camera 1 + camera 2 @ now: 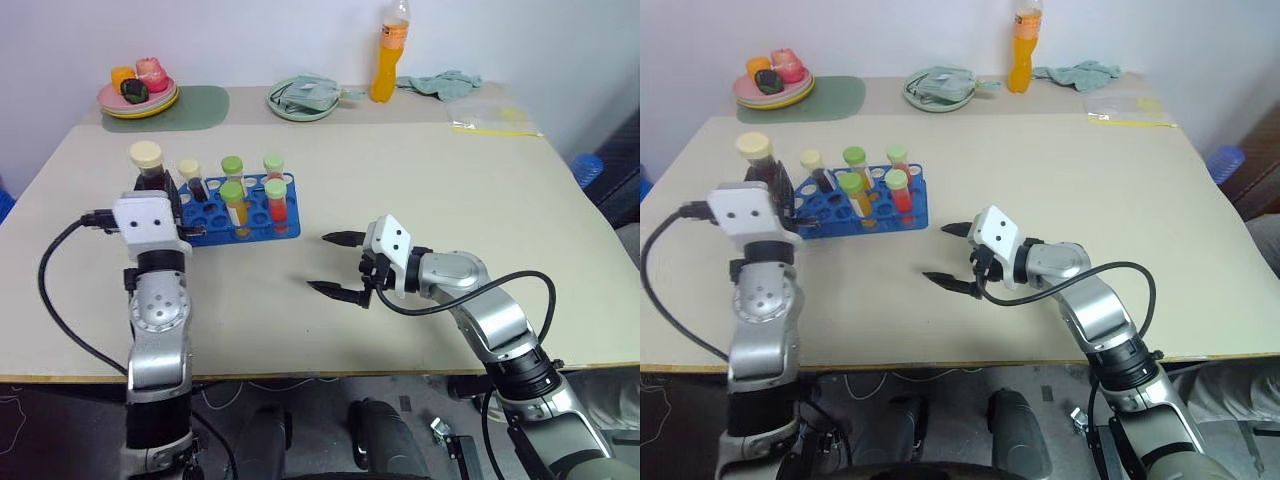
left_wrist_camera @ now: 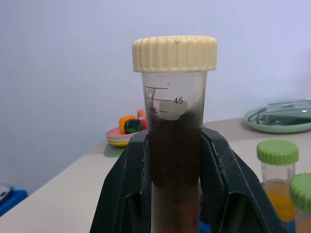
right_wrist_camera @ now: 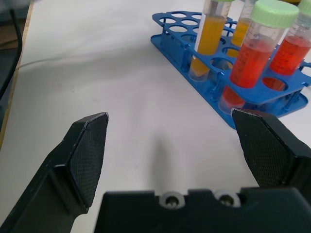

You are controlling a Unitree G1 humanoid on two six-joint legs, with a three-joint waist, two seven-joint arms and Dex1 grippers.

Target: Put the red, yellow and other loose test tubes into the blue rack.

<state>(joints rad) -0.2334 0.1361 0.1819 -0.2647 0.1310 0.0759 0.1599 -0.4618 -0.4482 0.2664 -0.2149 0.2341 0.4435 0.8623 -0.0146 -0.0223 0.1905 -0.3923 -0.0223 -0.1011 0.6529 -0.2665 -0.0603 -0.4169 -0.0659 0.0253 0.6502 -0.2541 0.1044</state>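
a: left wrist view has the left gripper [image 2: 176,194] clamped on a dark brown tube [image 2: 175,160] with a cream screw cap; the scale on it reads "45" and "ml".
b: where is that in the scene?
a: head views put it upright at the far left end of the blue rack [image 1: 250,222], left of centre on the table [image 1: 420,180]. whether its base sits in a hole, i cannot tell.
b: what stands in the rack?
a: a cream-capped dark tube [image 1: 192,180], plus green-capped tubes of orange and red liquid [image 3: 255,48].
b: and the right gripper [image 1: 335,264]?
a: spread wide and holding nothing, just right of the rack over bare table.
b: any brands?
a: an orange drink bottle [image 1: 387,55] stands far back; its label is unreadable.
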